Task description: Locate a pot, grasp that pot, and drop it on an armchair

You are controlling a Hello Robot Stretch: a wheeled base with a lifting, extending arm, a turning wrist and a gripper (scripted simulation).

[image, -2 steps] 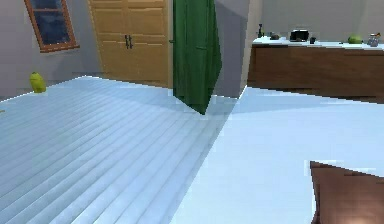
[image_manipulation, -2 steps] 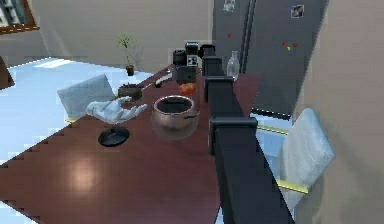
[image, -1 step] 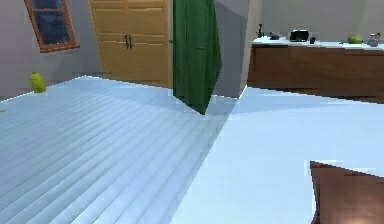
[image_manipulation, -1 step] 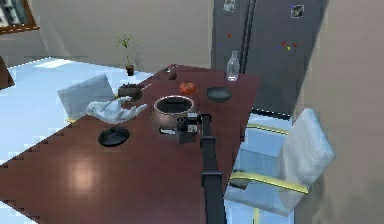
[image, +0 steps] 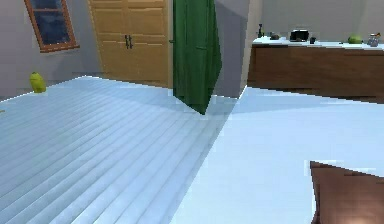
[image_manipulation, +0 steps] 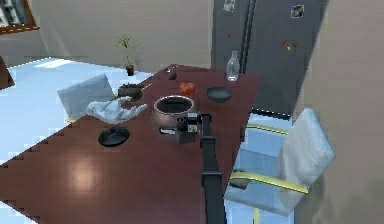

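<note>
Dark metal pot, upright, mouth upward, round, long axis not discernible, mid reddish-brown table; gripper alongside, whether holding anything cannot be told; white chair, grey fridge beyond

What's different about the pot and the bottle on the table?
The pot is dark, wide and squat; the bottle is pale, tall and narrow. The pot stands mid-table near the end effector; the bottle stands at the far edge, near the fridge. Both stand upright on the brown table.
</note>
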